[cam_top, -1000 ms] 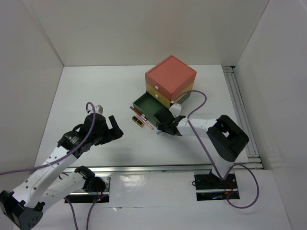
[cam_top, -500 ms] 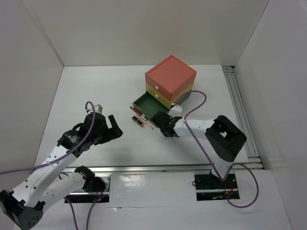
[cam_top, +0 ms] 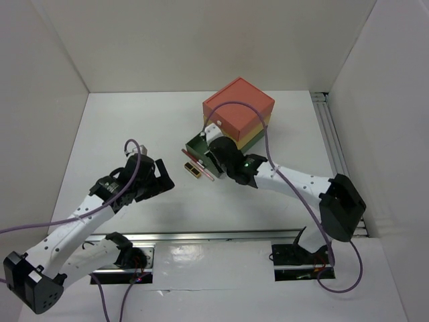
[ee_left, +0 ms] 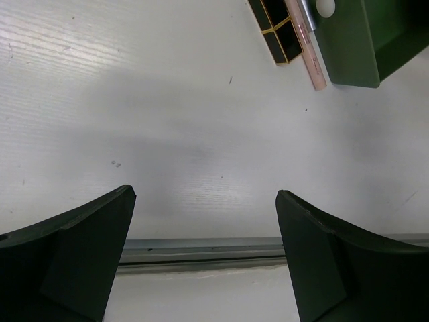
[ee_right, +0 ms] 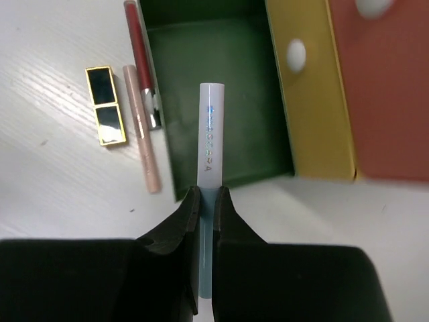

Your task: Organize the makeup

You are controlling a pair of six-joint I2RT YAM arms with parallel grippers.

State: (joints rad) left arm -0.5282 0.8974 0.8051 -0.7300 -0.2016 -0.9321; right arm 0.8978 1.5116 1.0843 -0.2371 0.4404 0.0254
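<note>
So in our right wrist view, the right claw [ee_right: 206, 201] is pinched tight on a pale blue-white plastic stick [ee_right: 209, 134]. It points to 12 o'clock, tip over the open green rectangular drawer [ee_right: 241, 87] of the coral-yellow-green drawer box [cam_top: 238, 107]. At 9 o'clock of that drawer, on the white table [ee_left: 167, 134], we've got a dark red lipstick tube [ee_right: 139, 47] just beside its wall, a slim pink tube [ee_right: 142, 127] and a black gold-trimmed square compact [ee_right: 105, 105]. The left claw [ee_left: 204, 194] hangs wide above the table, holding nothing.
</note>
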